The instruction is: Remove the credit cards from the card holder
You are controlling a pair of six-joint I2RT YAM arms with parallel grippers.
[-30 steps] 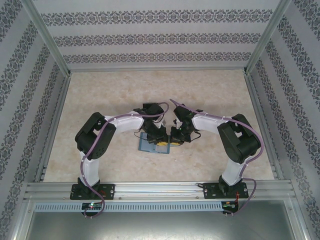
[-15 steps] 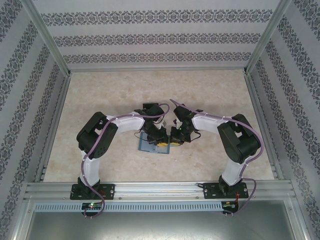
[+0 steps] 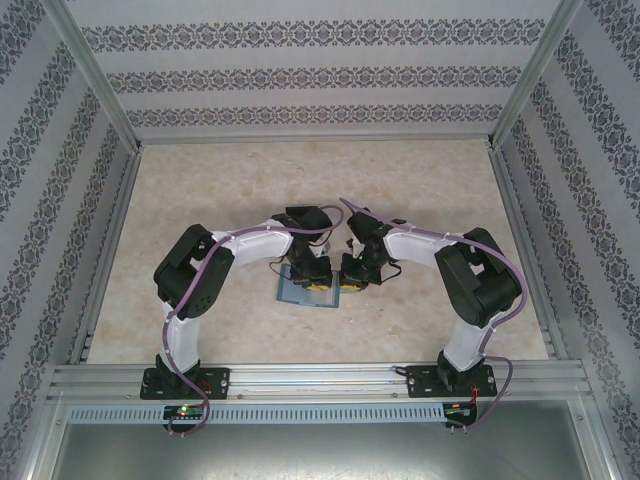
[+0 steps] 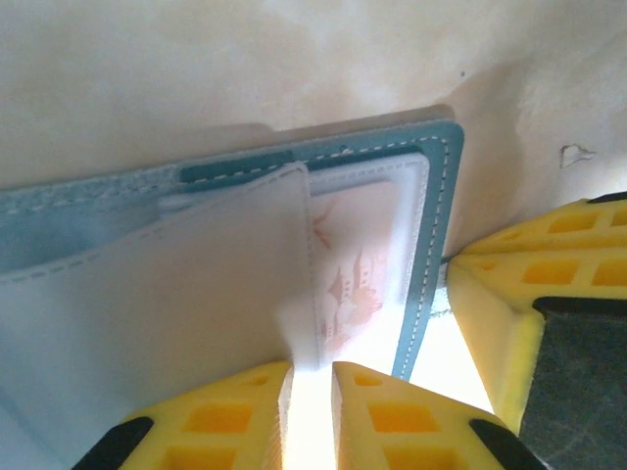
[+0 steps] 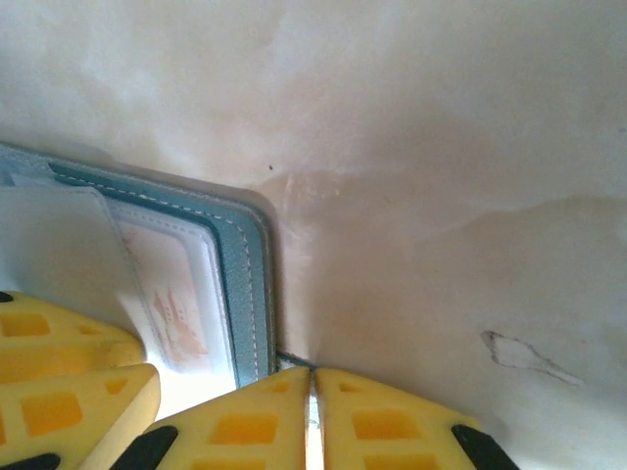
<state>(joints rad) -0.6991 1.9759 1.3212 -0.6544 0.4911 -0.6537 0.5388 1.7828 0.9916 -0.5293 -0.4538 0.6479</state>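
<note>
Shifted slightly since a second ago, the left end effector shows a narrow finger gap at the clear pocket of the open card holder, grip unclear, while the closed right end effector touches its edge on the table.

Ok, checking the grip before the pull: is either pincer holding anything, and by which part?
The left pincer seems to pinch nothing, its fingers apart over the clear flap of the holder at its near edge. The right pincer sits shut by the holder's corner; hold unclear.
</note>
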